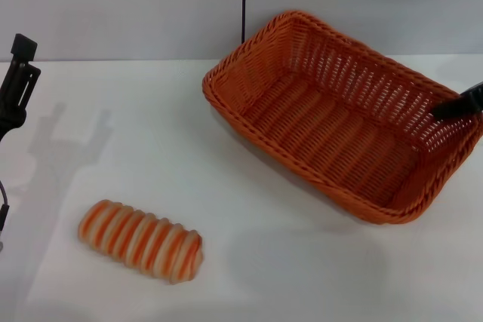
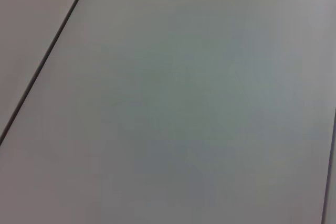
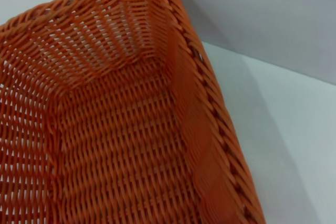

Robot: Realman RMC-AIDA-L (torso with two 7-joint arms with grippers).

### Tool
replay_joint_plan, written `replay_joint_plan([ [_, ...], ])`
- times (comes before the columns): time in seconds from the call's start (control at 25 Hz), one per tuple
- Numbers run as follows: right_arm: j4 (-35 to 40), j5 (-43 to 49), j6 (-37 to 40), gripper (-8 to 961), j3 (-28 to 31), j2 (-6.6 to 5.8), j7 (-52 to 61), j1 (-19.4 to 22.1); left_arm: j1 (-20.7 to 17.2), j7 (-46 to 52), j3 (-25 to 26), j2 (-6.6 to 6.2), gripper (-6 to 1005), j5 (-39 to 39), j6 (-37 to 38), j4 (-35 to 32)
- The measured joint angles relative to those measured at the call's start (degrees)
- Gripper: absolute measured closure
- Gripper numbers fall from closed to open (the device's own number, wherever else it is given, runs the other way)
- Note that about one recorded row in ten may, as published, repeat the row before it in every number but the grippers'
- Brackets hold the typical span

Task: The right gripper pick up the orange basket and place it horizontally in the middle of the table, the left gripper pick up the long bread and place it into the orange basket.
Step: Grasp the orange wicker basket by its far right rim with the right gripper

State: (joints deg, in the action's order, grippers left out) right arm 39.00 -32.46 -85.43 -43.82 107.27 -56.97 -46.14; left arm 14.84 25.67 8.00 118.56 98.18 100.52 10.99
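The orange basket (image 1: pixel 339 118) sits at the back right of the white table (image 1: pixel 249 262), turned diagonally, and nothing is inside it. A thin black fingertip of my right gripper (image 1: pixel 456 105) reaches in from the right edge and lies against the basket's right wall just inside the rim. The right wrist view looks down into the basket (image 3: pixel 115 129) at one corner. The long bread (image 1: pixel 141 240), striped orange and cream, lies at the front left. My left gripper (image 1: pixel 19 58) hangs at the far left edge, well above and behind the bread, and its shadow shows two prongs apart.
A grey wall with a dark vertical seam (image 1: pixel 244 1) stands right behind the basket. The left wrist view shows only a plain grey panel with a dark seam (image 2: pixel 47 56). Bare tabletop (image 3: pixel 294 129) lies beside the basket.
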Motion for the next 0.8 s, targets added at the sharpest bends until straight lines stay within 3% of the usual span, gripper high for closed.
replay_joint_plan([
  [0.4,2.4,-1.4,-0.1,781,1.4,1.09,-2.1,1.2,0.2,0.1,0.0,0.08,155,0.0,-0.7,0.1],
  [0.6,8.5,-10.8,-1.4,780,2.3,2.63,-6.6,5.6,0.2,0.1,0.0,0.02,156,0.0,-0.8,0.1],
  [0.8,9.8,-20.0,-4.2,780,2.5,2.73,-13.0,8.5,0.3,0.1,0.0,0.00,156,0.0,-0.9,0.1],
])
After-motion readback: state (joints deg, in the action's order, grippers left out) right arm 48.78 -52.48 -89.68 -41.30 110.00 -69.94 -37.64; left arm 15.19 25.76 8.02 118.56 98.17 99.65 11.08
